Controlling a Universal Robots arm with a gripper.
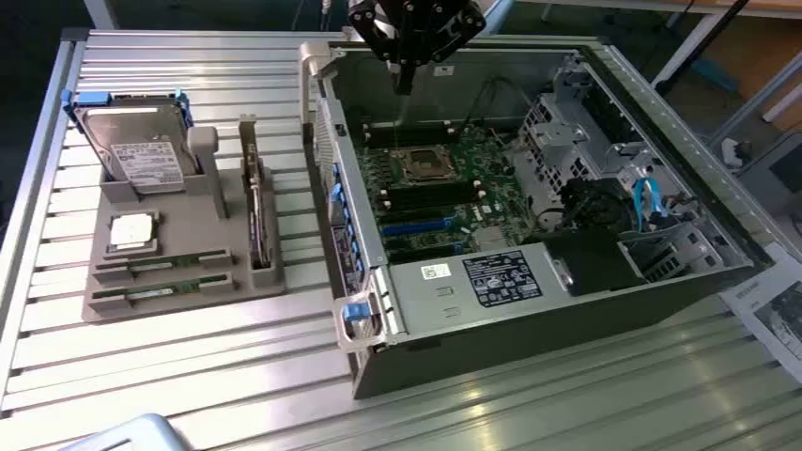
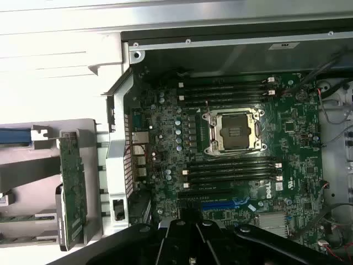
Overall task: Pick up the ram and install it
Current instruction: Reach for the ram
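Green ram [image 1: 163,262] lies crosswise in its holder [image 1: 188,225], well to the exterior view's left of your pressed-together fingers [image 1: 404,80].

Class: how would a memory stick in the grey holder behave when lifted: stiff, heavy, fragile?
The memory stick looks like a thin, narrow circuit board: probably stiff and light. Its bare green face suggests fragility. Seated in a slot of the holder, it may bind if pulled crookedly.
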